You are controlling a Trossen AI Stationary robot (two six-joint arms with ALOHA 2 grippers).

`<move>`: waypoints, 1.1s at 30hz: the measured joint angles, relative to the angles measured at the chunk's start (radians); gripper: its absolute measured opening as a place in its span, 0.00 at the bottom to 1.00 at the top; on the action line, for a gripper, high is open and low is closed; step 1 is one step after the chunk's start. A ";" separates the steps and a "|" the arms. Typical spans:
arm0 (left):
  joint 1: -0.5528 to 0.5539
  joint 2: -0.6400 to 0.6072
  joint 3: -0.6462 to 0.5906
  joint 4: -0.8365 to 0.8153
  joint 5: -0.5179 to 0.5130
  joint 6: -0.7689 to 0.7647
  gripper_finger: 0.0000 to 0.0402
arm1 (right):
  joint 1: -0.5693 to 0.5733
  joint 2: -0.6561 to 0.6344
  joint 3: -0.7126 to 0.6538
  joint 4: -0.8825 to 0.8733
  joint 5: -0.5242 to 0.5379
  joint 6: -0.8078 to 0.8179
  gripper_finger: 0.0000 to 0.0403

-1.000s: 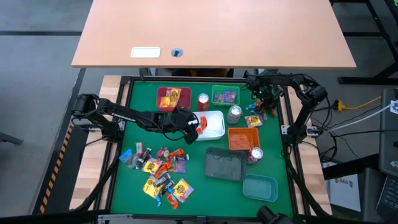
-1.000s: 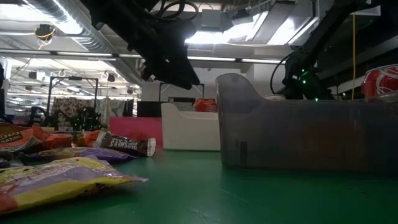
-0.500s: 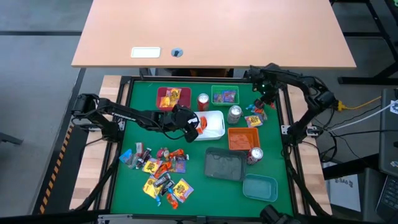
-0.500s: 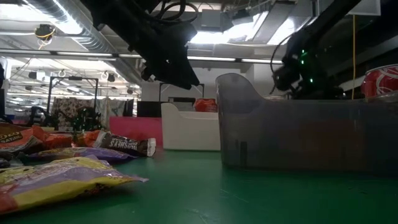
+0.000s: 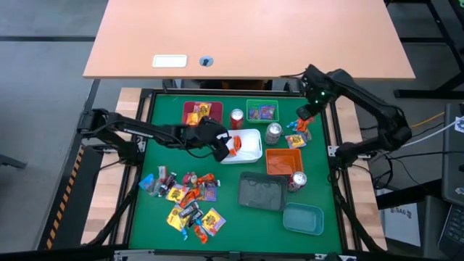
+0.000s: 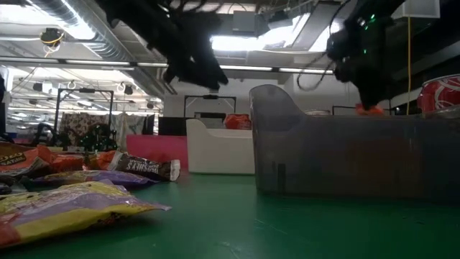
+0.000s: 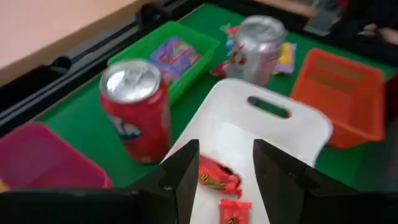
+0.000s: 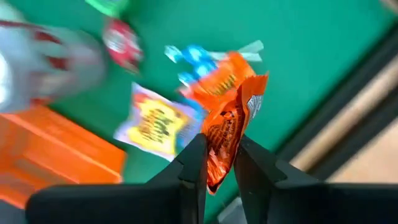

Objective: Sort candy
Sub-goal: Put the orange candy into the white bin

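We've got the right tool [image 8: 219, 163] pinching an orange candy wrapper [image 8: 231, 127] by one end, held up over the far right corner of the green tabletop [image 5: 225, 185], above a small loose cluster of candy [image 5: 296, 136] near the silver can [image 5: 273, 133]. The wrapper hangs mostly free of the fingers, so the grip looks thin; a quick swing toward a tray could let it slip out and drop back into that cluster, or onto the orange tray [image 5: 283, 161] when it may belong elsewhere.

The left tool [image 7: 225, 167] sits over the white tray [image 7: 273, 134] w/ its fingers apart and nothing between them; two red-orange pieces [image 7: 219, 180] already lie in that tray below it. The red can [image 7: 137, 109] stands just beside the tray's edge, so a sideways move of the left arm could clip it and tip it over. The same goes for the silver can on the tray's other side.

Main pile of candy [image 5: 187, 199] is on the near-left of the tabletop, unsorted, pieces overlapping, so a grab there may lift two at once. We can't tell from the low view how high the right tool's load clears the grey tray [image 6: 345, 155], prob. fine.
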 joint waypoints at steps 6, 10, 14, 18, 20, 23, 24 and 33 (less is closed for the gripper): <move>-0.008 -0.094 0.001 -0.079 0.128 0.004 0.35 | 0.151 -0.112 0.000 0.128 -0.065 0.006 0.17; -0.029 -0.148 0.001 -0.175 0.207 -0.052 0.35 | 0.301 -0.139 0.000 0.276 -0.069 0.049 0.17; -0.067 -0.184 0.001 -0.258 0.286 -0.114 0.35 | 0.447 -0.127 0.000 0.471 -0.068 0.050 0.17; -0.134 -0.188 0.001 -0.297 0.329 -0.135 0.35 | 0.569 -0.088 0.000 0.662 -0.063 0.044 0.17; -0.174 -0.180 0.001 -0.297 0.330 -0.135 0.35 | 0.614 -0.066 0.000 0.734 -0.062 0.006 0.17; -0.231 -0.174 0.001 -0.303 0.331 -0.135 0.35 | 0.661 -0.025 0.000 0.796 -0.061 -0.049 0.17; -0.250 -0.173 0.001 -0.298 0.330 -0.135 0.35 | 0.676 -0.011 0.000 0.812 -0.061 -0.053 0.17; -0.399 -0.171 0.001 -0.310 0.250 -0.137 0.35 | 0.754 0.134 0.000 0.874 -0.061 -0.054 0.17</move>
